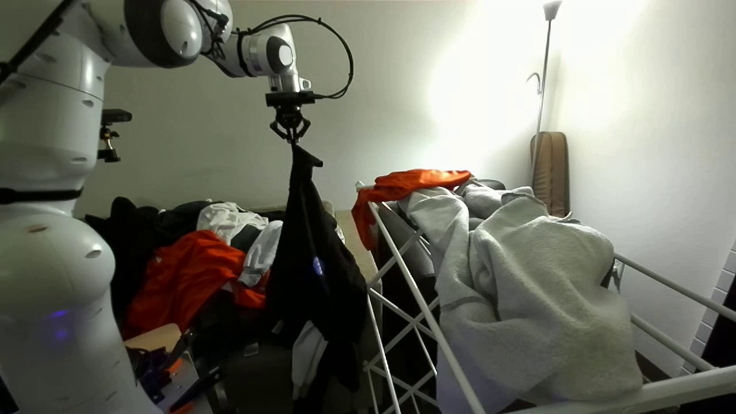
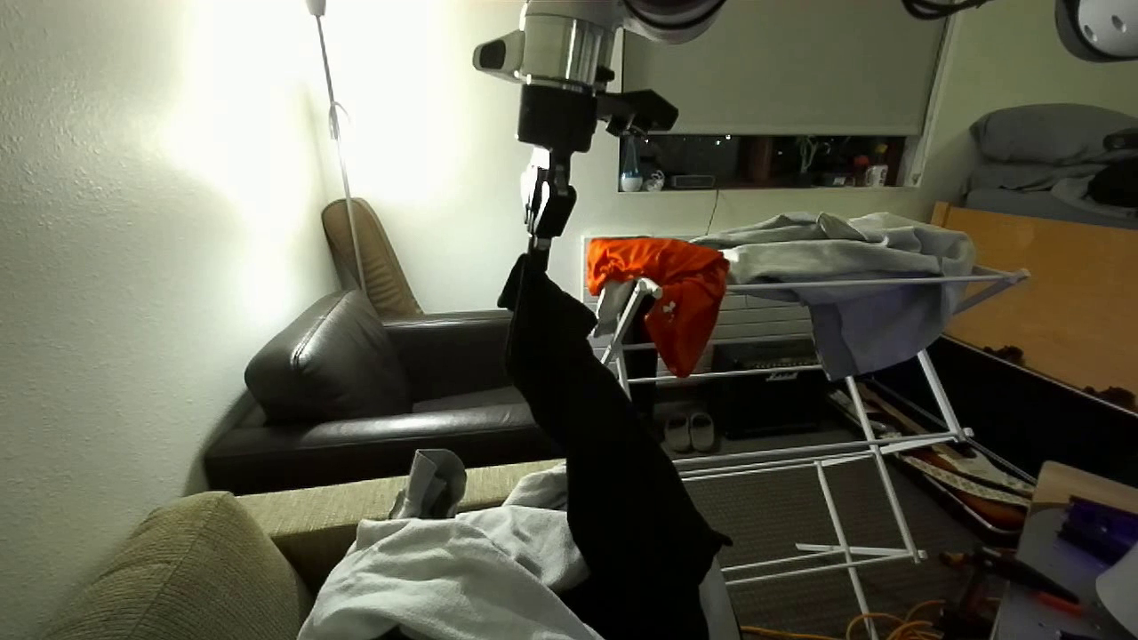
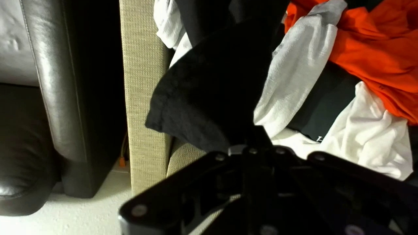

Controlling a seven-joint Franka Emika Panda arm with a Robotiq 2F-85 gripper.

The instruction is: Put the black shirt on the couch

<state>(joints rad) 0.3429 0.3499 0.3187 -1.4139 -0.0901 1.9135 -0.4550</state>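
With the gripper [image 2: 539, 249] serving as the hub of a clock face in an exterior view, a tan couch [image 2: 182, 573] is sitting out at half past seven. Beyond it, nearer eight, a dark leather couch [image 2: 373, 444] is standing; the task is leaving open which couch it means, though the wrist view is showing the black shirt [image 3: 218, 85] over the tan one. At nine, a brown case [image 2: 369, 258] is leaning, likely because it is too slim to be standing unaided. Just past six, pale garments [image 2: 453, 578] are lying heaped on the tan couch, which is probably serving as the laundry's landing place. At the hub, the fingers [image 2: 555, 213] are pinching tightly together near one end of the black shirt, a narrow grip that thin cloth is presumably demanding; held by so little, the rest is hanging limp toward five o'clock. Whether its lower end is touching the heap, I am not able to tell. The height is seemingly sparing that tail from snagging, so placing it is probably calling for lowering before letting go. Between three and four, a red-orange garment [image 2: 660, 267] is draping over a corner of the white drying rack [image 2: 877, 452], and at three a grey-white sheet [image 2: 889, 253] is spreading across its top rails, presumably for drying.
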